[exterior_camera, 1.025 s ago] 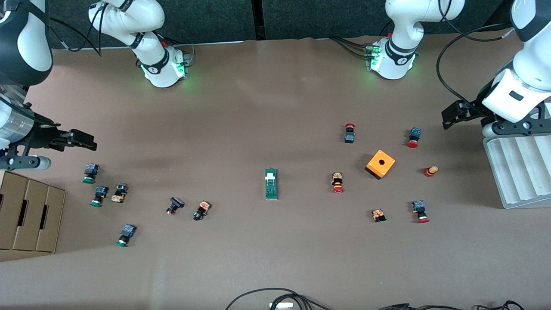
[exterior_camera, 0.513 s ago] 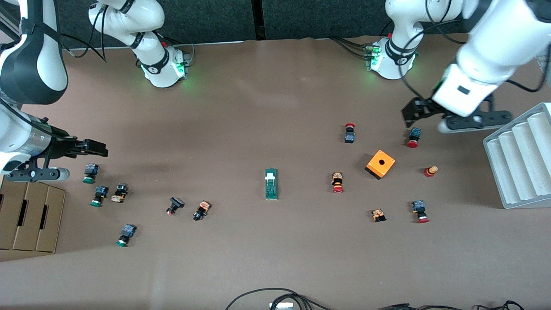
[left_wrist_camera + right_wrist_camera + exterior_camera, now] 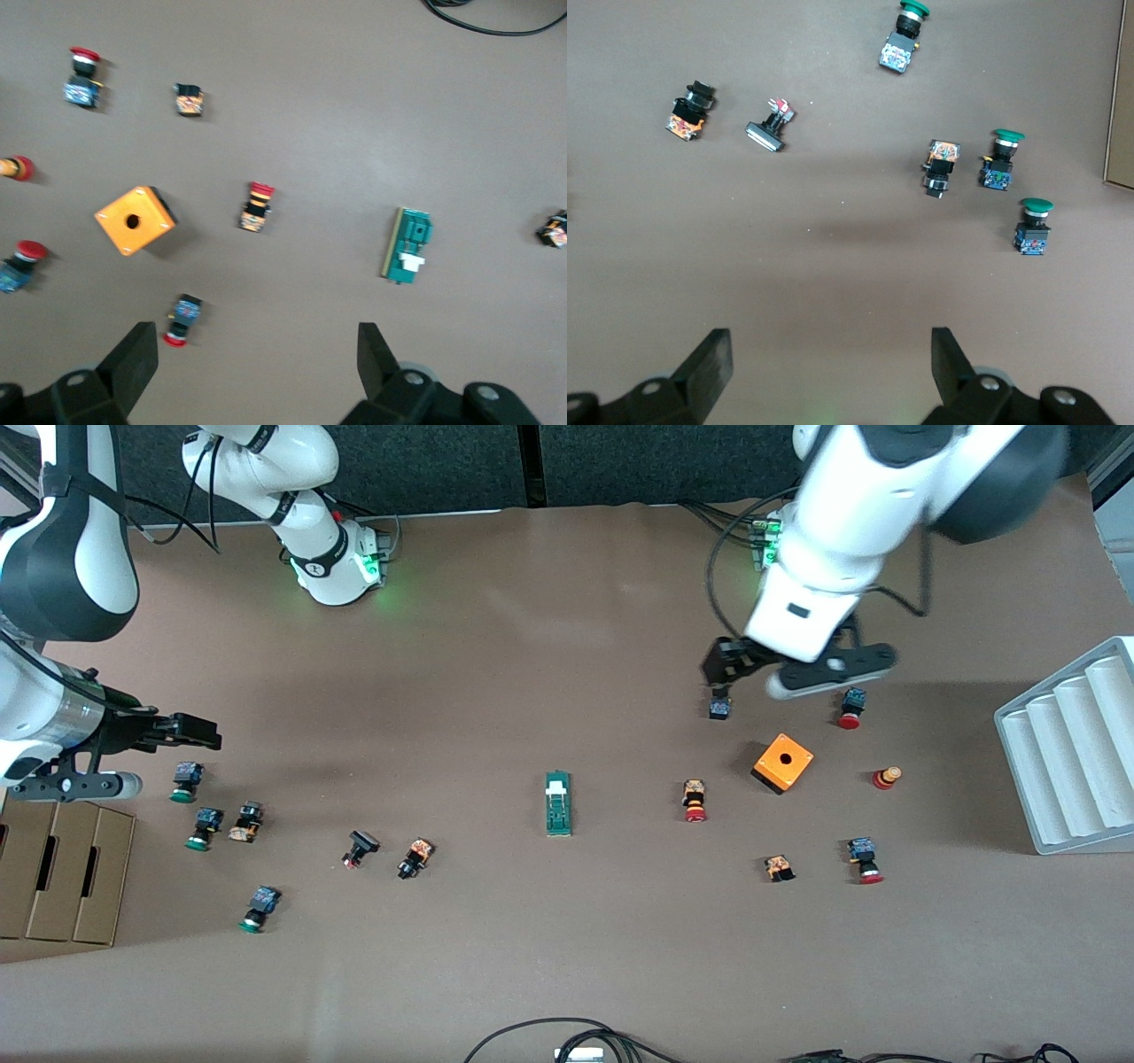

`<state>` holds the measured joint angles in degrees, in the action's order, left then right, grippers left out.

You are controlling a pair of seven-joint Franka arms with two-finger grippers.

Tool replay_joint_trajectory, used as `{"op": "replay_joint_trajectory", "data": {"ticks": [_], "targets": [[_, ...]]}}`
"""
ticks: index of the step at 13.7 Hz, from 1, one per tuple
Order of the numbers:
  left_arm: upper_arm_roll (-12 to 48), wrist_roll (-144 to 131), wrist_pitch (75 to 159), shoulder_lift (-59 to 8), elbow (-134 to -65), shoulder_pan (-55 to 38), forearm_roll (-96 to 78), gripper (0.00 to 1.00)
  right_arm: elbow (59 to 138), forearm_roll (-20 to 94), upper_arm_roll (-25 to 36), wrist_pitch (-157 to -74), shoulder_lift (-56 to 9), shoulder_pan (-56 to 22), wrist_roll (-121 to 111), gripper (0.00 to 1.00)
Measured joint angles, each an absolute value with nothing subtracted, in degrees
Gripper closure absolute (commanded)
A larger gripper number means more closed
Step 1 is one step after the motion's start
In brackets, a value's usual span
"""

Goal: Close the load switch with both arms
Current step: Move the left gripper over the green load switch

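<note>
Ample room around load switch (image 3: 558,803)

The left arm (image 3: 850,522) reached out from its base (image 3: 802,549) at the top of the table, its white forearm angled downward over the tabletop with the wrist bent so that the hand pointed toward the table's middle. The left gripper (image 3: 719,671) hung in the air, its two black fingers (image 3: 133,363) spread wide apart with nothing between them. The right arm (image 3: 53,558) came in from its own end of the table, forearm low and roughly level. The right gripper (image 3: 202,732) hovered above the surface, its fingers (image 3: 713,359) likewise parted wide and empty.
</note>
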<state>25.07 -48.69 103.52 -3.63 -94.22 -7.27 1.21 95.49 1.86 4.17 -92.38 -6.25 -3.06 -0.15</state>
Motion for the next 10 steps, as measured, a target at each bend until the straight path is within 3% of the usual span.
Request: {"op": "replay_joint_trajectory", "data": {"ticks": [3,10], "targets": [[29.1,-57.9,106.9,-6.8,-94.2,-9.4,7.9,0.01,95.5,1.9,4.1,-92.4,-6.8,-3.1,-0.2,0.0],[29.7,-79.5,114.6,-15.8,-94.9,-22.3,27.1,0.01,95.4,1.9,4.2,-92.4,-7.6,-3.1,-2.5,0.0]]}}
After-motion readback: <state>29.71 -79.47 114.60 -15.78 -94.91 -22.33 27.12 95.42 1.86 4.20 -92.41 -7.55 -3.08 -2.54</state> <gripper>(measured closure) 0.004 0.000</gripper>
